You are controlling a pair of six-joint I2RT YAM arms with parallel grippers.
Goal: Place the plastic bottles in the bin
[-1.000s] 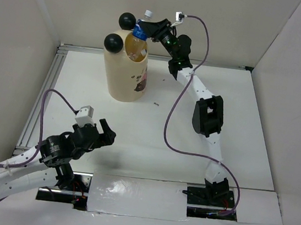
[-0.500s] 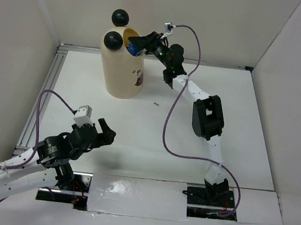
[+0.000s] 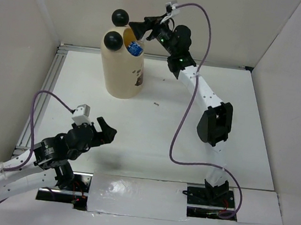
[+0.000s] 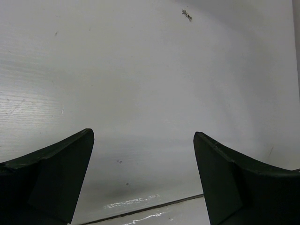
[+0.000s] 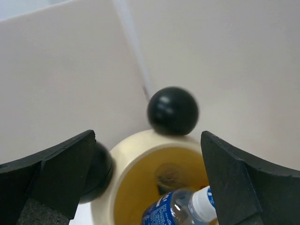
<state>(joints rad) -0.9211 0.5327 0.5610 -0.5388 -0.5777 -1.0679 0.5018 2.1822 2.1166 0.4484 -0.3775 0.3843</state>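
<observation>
- So, bin (image 3: 124,70) stands upright on the table (image 3: 136,138), with two black balls (image 3: 120,16) on its rim.
- One plastic bottle (image 3: 135,48), blue label, sits tilted inside the bin's mouth, its top up near the rim; wrist view shows it over the yellowish inside (image 5: 180,208).
- Right gripper (image 3: 140,31) hangs just above the bin's opening, jaws spread wide and holding nothing; the bottle is below them, not between them.
- Left gripper (image 3: 105,131) is well away from the bin on its near side, low over bare table, jaws wide apart and holding nothing (image 4: 143,133).
</observation>
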